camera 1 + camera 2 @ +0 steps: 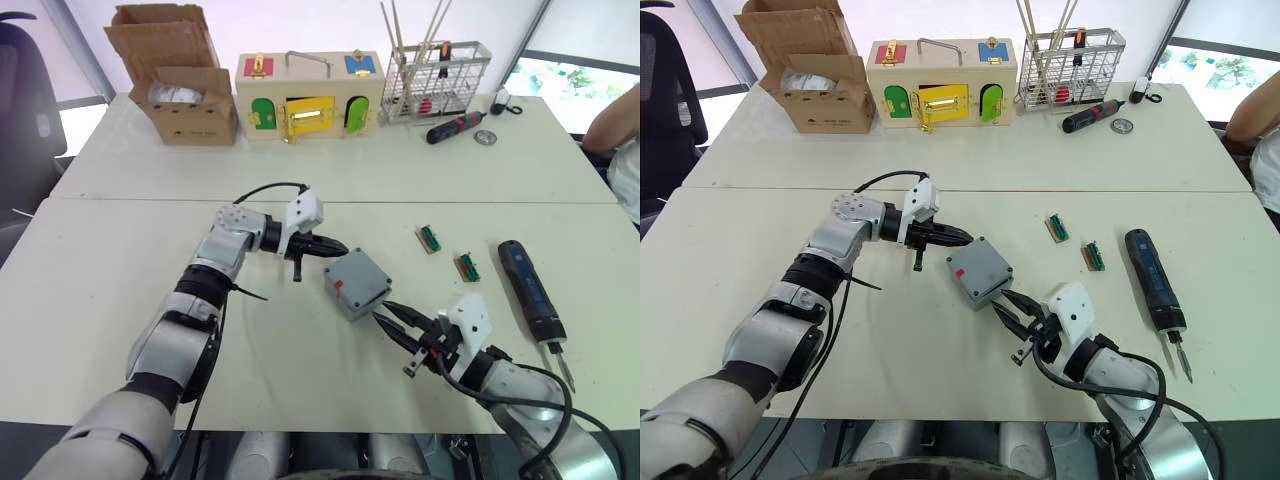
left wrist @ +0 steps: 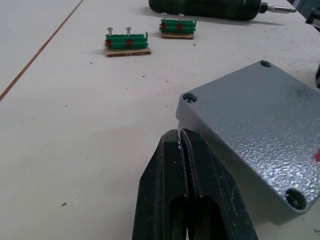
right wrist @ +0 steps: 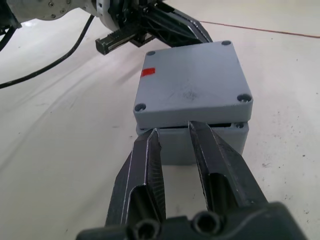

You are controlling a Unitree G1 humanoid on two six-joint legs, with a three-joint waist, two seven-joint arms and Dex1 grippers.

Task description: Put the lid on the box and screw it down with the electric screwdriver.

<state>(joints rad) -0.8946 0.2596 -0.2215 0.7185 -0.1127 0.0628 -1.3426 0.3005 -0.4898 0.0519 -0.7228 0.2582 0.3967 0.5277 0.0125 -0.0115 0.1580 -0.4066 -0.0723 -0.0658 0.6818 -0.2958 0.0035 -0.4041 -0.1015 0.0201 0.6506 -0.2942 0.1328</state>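
Head view: the lid (image 1: 355,277) is sitting on the box (image 1: 362,300) mid-surface (image 1: 120,250); the electric screwdriver (image 1: 531,291) is lying well apart.

Left wrist: the left claw (image 2: 185,150), pressed together, is nudging one side.

Right wrist: the right claw (image 3: 172,131) is spread at the seam — uneven pushing could skew the unscrewed lid off its holes.

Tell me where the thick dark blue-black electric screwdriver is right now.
The thick dark blue-black electric screwdriver lies untouched on the white table at the robot's right, beyond the two small green terminal blocks, far from the small grey plastic box.
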